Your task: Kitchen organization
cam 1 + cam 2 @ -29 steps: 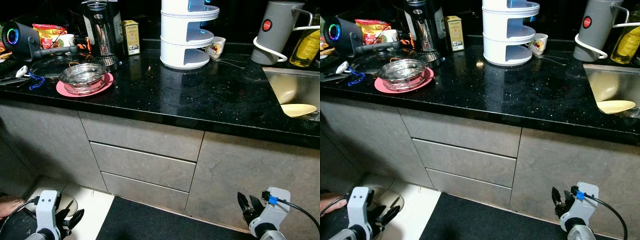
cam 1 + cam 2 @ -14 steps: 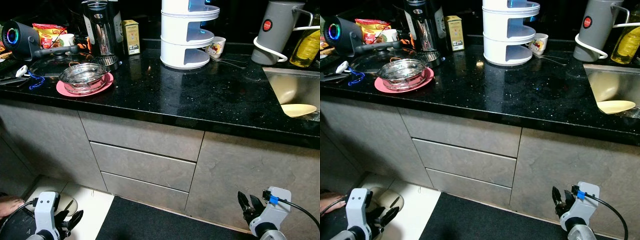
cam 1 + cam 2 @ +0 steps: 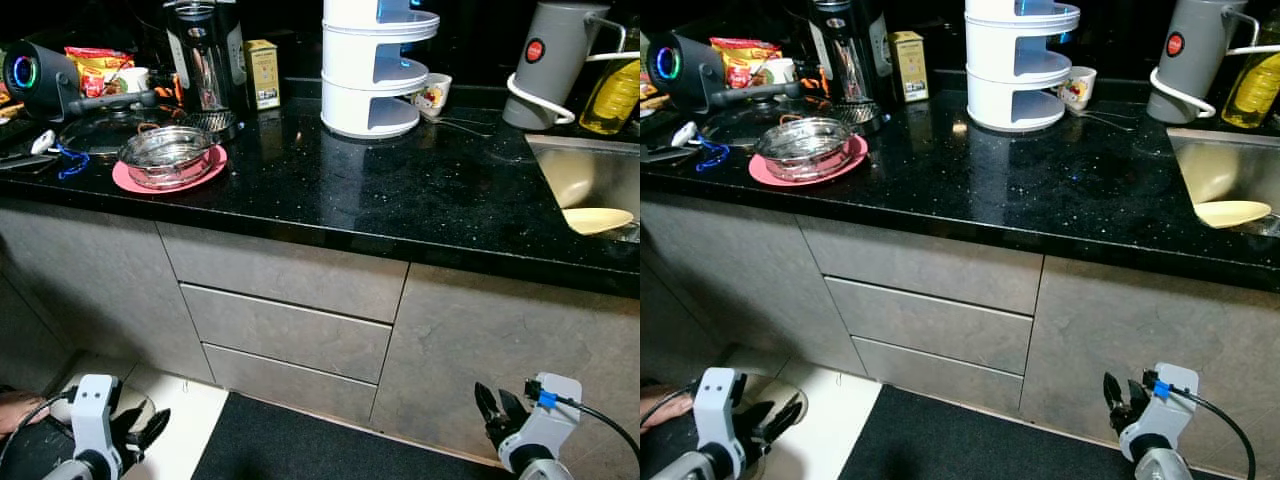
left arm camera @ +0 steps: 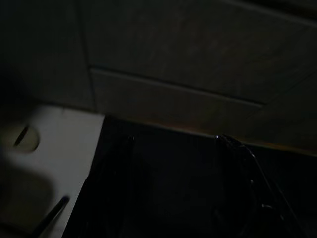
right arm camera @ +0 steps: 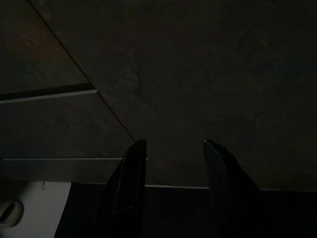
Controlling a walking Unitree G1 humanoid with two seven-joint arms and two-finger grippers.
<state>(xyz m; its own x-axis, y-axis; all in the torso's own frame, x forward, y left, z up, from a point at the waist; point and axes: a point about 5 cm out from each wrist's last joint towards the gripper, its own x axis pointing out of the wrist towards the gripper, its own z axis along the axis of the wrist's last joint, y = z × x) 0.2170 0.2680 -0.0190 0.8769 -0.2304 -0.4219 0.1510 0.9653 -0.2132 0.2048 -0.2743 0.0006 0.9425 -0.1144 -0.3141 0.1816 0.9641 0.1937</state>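
A black stone counter (image 3: 400,200) runs across the view. On it a glass bowl (image 3: 165,152) sits on a pink plate (image 3: 205,170) at the left, and a white tiered rack (image 3: 370,70) stands at the back with a small cup (image 3: 432,95) beside it. A yellow plate (image 3: 595,219) lies in the sink (image 3: 575,165) at the right. Both arms hang low in front of the cabinets. My left gripper (image 3: 145,430) is open above the floor, and my right gripper (image 3: 492,408) is open near the cabinet door. The dark wrist views show the left gripper (image 4: 174,138) and right gripper (image 5: 174,143) empty.
A coffee maker (image 3: 205,55), a yellow box (image 3: 262,72), a speaker (image 3: 35,75) and a pan lid (image 3: 100,125) crowd the counter's left. A grey jug (image 3: 555,60) and an oil bottle (image 3: 612,95) stand by the sink. Grey drawers (image 3: 290,330) face me. What looks like a person's foot (image 3: 15,410) is at lower left.
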